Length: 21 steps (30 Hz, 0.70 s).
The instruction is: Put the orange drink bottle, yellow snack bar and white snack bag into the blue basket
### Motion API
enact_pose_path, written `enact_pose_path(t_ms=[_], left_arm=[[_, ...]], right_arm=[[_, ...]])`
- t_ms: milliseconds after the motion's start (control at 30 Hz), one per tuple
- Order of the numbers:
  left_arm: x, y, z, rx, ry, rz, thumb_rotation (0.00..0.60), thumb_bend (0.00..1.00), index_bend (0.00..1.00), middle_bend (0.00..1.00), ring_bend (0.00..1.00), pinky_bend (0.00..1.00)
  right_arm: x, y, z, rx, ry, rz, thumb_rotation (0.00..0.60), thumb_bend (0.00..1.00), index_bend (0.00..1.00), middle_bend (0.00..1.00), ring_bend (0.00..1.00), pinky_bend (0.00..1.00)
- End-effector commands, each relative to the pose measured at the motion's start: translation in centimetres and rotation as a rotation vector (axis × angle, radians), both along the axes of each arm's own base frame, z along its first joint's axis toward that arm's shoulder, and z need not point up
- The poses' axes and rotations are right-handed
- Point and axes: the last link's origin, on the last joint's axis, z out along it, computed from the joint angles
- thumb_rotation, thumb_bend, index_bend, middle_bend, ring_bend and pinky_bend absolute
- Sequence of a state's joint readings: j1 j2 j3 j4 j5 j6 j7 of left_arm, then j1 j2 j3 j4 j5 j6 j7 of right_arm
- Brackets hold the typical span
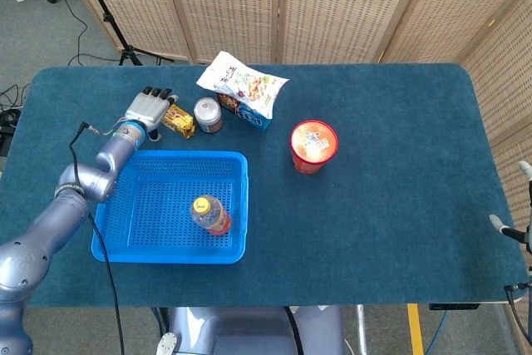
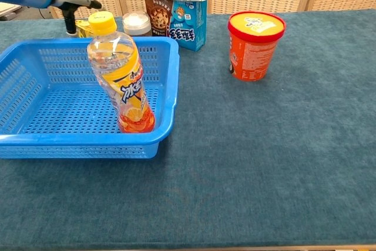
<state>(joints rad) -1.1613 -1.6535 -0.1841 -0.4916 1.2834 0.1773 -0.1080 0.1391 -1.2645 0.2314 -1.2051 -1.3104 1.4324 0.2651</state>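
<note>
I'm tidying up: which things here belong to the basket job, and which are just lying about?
Job:
orange drink bottle, already in the blue basket
yellow snack bar
white snack bag

Lying about:
blue box
red tub
small jar

So the red cup (image 1: 313, 145) with its orange lid stands upright on the blue tablecloth (image 1: 399, 205), pretty much mid-table. Off to the cup's left there's a blue cookie box (image 2: 183, 20), and just past that box a small jar (image 1: 207, 114) with a pale lid. Wicker screens (image 1: 332, 6) stand behind the table.
</note>
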Motion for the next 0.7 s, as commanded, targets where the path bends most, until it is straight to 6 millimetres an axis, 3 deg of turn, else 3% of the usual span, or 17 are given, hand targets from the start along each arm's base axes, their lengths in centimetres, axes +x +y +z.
enact_pose_path(t_ms=[33, 267, 700], left_arm=[[0.6, 0.1, -1.0, -0.013, 0.009, -0.004, 0.6, 0.25, 0.11, 0.0, 0.0, 0.0], [1.1, 0.2, -2.3, -0.018, 0.037, -0.012, 0.6, 0.25, 0.11, 0.0, 0.0, 0.0], [-0.3, 0.1, -2.5, -0.008, 0.085, 0.006, 0.6, 0.27, 0.23, 0.04, 0.02, 0.06]], right_arm=[[-0.1, 0.0, 0.0, -0.002, -0.002, -0.002, 0.6, 0.16, 0.11, 0.0, 0.0, 0.13], [-0.3, 0.0, 0.3, -0.012, -0.01, -0.006, 0.6, 0.16, 0.11, 0.0, 0.0, 0.13], [-0.1, 0.0, 0.4, -0.01, -0.023, 0.005, 0.6, 0.16, 0.11, 0.0, 0.0, 0.13]])
